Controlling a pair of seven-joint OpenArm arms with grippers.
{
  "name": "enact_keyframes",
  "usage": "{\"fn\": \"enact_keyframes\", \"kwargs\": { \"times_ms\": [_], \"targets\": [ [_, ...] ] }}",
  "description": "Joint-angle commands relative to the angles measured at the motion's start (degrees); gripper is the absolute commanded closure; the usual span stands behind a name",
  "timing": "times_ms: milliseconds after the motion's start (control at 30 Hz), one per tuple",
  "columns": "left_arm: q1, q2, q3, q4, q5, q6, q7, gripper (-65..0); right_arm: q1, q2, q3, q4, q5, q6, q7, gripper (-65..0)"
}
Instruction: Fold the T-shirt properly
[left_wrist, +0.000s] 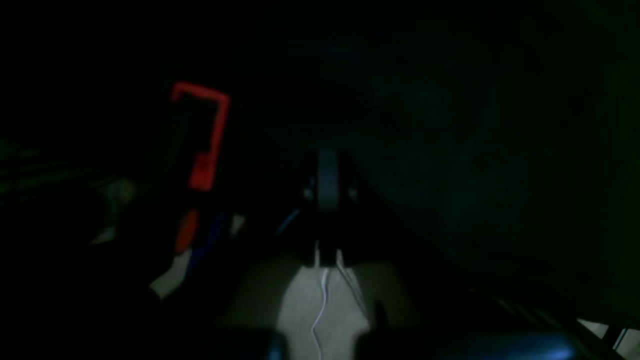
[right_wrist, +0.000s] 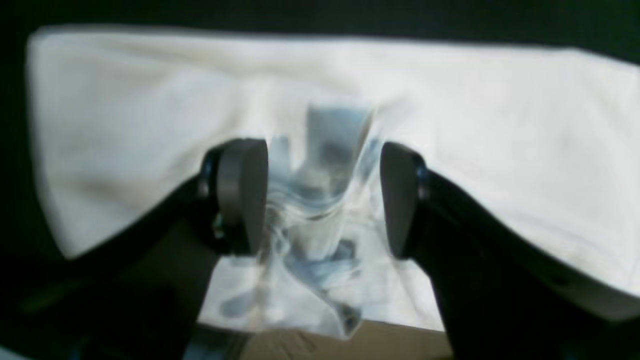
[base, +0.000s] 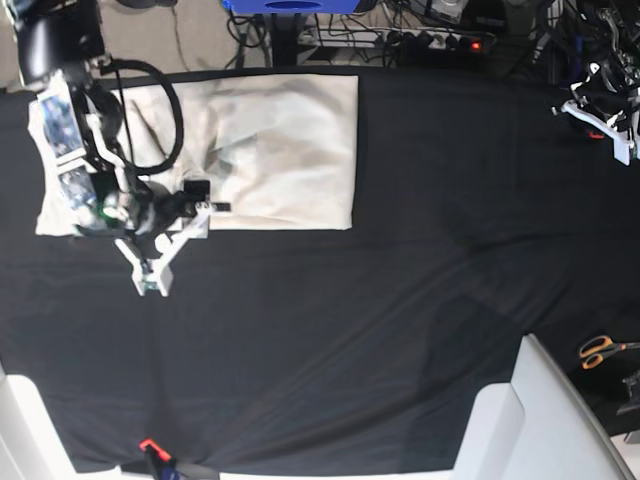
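Left wrist view: dim; my left gripper is shut. Right wrist view: my right gripper (right_wrist: 322, 197) is spread, jaws apart above the T-shirt (right_wrist: 450, 110). Base view: the T-shirt (base: 290, 150) lies folded at the black table cloth's (base: 400, 330) far edge; closing now risks dragging the fold askew.
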Motion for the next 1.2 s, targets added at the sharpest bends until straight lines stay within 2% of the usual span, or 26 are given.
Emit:
{"fn": "enact_keyframes", "kwargs": {
  "times_ms": [0, 367, 500, 633, 733, 1167],
  "targets": [
    [0.3, -1.2, -0.6, 0.8, -0.4, 0.2, -0.6, 0.0, 1.4, 0.6, -0.3, -0.5, 0.2, 0.0, 1.0, -34.1],
    [0.5, -1.3, -0.9, 0.8, -0.4, 0.2, -0.6, 0.0, 2.0, 0.5, -0.7, -7.2, 0.2, 0.0, 4.0, -32.9],
    [0.4, -1.3, -0.7, 0.8, -0.4, 0.2, -0.6, 0.0, 2.0, 0.1, -0.7, -7.7, 0.2, 0.0, 4.2, -20.7],
    [0.4, -1.3, -0.7, 0.8, -0.4, 0.2, -0.6, 0.0, 2.0, 0.0, -0.7, -7.8, 0.2, 0.0, 4.2, -11.6],
    [0.4, -1.3, -0.7, 0.8, -0.4, 0.2, -0.6, 0.0, 2.2, 0.0, -0.6, -7.8, 0.3, 0.0, 3.9, -0.2],
    [0.4, -1.3, -0.7, 0.8, -0.4, 0.2, -0.6, 0.0, 5.8, 0.4, -0.7, -7.7, 0.2, 0.0, 4.1, -0.5]
  ]
}}
